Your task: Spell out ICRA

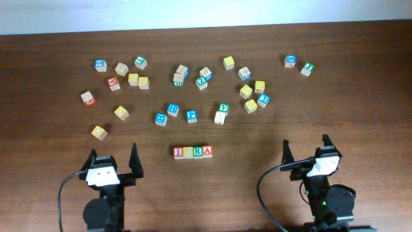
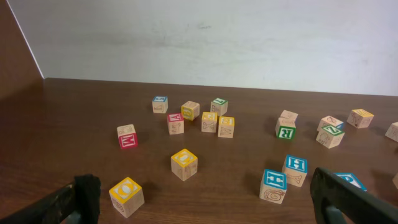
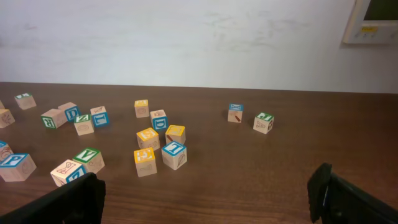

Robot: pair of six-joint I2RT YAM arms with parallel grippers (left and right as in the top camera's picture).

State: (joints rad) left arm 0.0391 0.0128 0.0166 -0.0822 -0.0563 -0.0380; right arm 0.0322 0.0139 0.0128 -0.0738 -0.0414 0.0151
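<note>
Four light-wood cubes stand side by side in a row near the table's front middle in the overhead view: red I (image 1: 178, 153), C (image 1: 188, 153), green R (image 1: 197, 152), red A (image 1: 207, 151). They touch one another. My left gripper (image 1: 113, 162) is open and empty, left of the row. My right gripper (image 1: 306, 151) is open and empty, well right of it. The row is out of both wrist views; the left fingers (image 2: 205, 198) and the right fingers (image 3: 205, 199) show wide apart with nothing between them.
Many loose letter cubes are scattered across the back half of the table, among them a blue P cube (image 1: 191, 115), a yellow cube (image 1: 98, 132) near the left arm and a green V cube (image 1: 223, 107). A white wall runs behind the table.
</note>
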